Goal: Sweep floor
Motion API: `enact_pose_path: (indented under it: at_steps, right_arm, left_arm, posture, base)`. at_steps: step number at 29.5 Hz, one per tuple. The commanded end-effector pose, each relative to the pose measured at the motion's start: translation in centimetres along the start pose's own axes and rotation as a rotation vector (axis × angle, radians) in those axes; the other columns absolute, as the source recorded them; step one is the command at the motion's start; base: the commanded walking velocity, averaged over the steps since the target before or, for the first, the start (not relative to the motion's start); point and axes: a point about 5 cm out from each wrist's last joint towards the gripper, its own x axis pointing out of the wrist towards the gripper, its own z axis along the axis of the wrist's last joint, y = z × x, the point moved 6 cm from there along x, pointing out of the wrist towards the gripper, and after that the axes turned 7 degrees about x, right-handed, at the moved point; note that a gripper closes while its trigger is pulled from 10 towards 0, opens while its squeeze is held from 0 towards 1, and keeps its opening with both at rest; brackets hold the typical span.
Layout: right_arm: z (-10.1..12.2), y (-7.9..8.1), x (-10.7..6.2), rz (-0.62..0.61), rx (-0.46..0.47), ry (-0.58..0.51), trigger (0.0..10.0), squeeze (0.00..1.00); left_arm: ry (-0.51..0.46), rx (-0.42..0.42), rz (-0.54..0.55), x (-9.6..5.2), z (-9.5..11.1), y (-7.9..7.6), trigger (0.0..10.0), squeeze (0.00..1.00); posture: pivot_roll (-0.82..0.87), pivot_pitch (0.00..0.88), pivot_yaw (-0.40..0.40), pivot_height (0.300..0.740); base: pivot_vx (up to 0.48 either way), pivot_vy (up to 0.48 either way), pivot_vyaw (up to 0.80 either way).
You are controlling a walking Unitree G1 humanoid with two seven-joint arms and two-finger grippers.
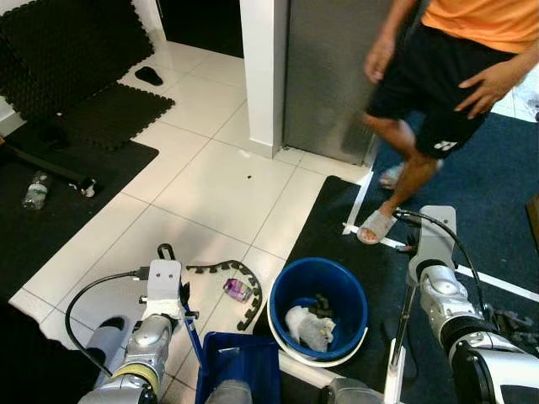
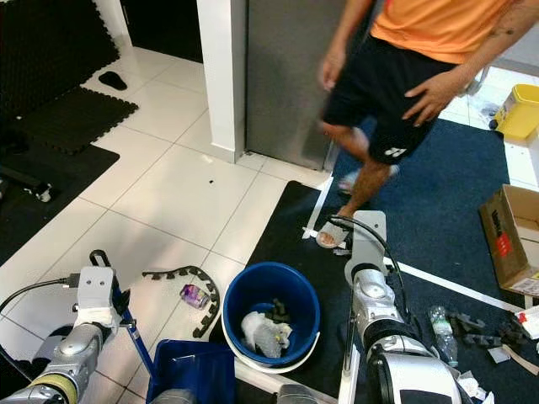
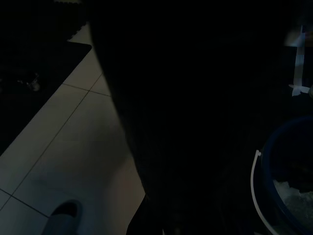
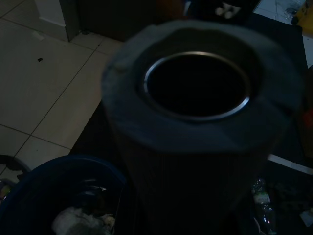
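Floor scene: blue bucket, blue dustpan, scattered litter, person passing.

Blue bucket point(image 1: 318, 307) with white handle stands at the edge of the dark mat point(image 1: 337, 227), holding crumpled pale rubbish point(image 1: 308, 328). Blue dustpan point(image 1: 240, 360) sits just beside it on the white tile floor point(image 1: 210, 185), its handle rising toward the left arm point(image 1: 152, 332). Black curved strip point(image 1: 234, 278) and small purple wrapper point(image 1: 237, 289) lie on the tiles nearby. Right arm point(image 1: 455, 311) holds a thin upright pole point(image 1: 402, 324). Both grippers' fingers are closed. Person in orange shirt point(image 1: 472, 17) steps across the mat.
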Motion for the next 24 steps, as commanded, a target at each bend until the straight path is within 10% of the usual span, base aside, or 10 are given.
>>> enact_pose_path:
  at_steps: [1,24]
  right_arm:
    - [-1.9,-0.6,-0.5,-0.018,0.006,0.065,10.0,0.0]
    - [-3.2,-0.7,-0.9,-0.033,0.044,0.105,10.0,0.0]
  left_arm:
    - [0.174,0.037,-0.056,-1.2,-4.6,-1.6,10.0,0.0]
    - [0.239,0.048,-0.062,-1.7,-6.1,-1.7,10.0,0.0]
  posture:
    - [0.16,0.0,-0.036,0.74]
    - [0.17,0.0,-0.022,0.74]
  base:
    - [0.0,0.0,0.0]
    - [0.0,0.0,0.0]
